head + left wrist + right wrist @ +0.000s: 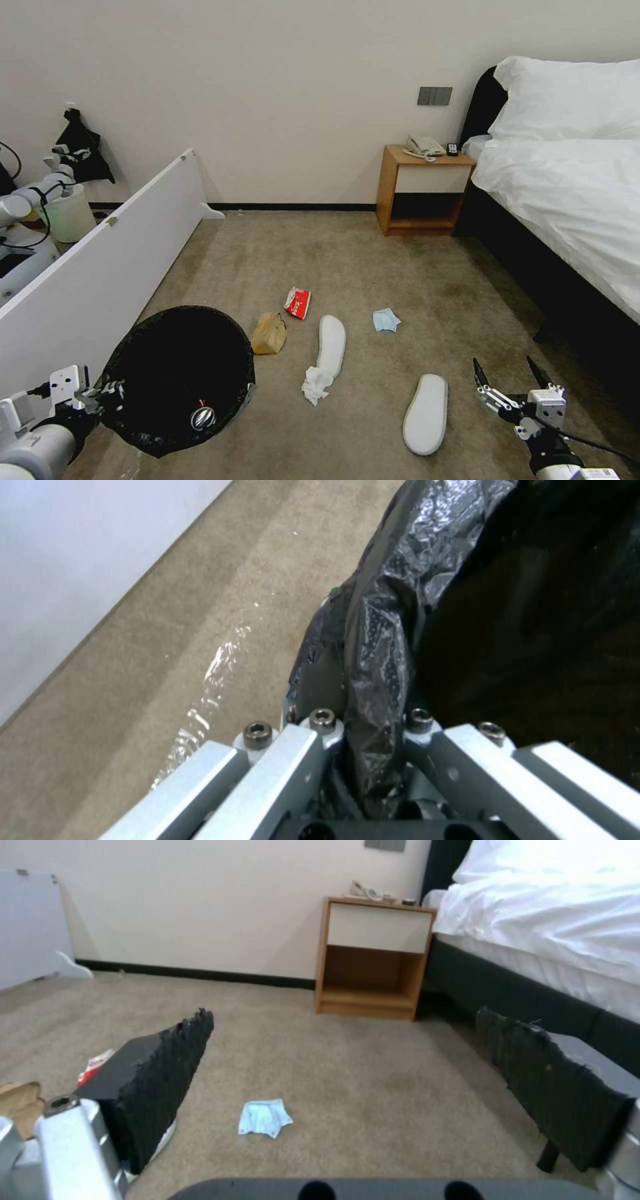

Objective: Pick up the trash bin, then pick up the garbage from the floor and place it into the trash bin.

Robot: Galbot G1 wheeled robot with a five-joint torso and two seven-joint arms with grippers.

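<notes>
The trash bin [175, 315], lined with a crinkly black bag, is at the lower left, and my left gripper [100, 393] is shut on its left rim. In the left wrist view the left gripper [370, 725] pinches the folded bag of the trash bin [390, 605]. A crushed can [203, 417] lies inside. Garbage on the carpet: a red packet [298, 302], a brown paper bag [269, 333], a white slipper [332, 341] with a tissue [315, 385] at its near end, a pale-blue mask [385, 320] and a second slipper [425, 413]. My right gripper [505, 368] hangs open just right of that slipper. In the right wrist view the right gripper [360, 1060] faces the mask [265, 1118].
A long white board [100, 267] leans along the left, with a pale bucket [67, 215] behind it. A wooden nightstand [423, 190] stands at the far wall. The bed [567, 200] on its dark base runs down the right side. Open carpet lies between.
</notes>
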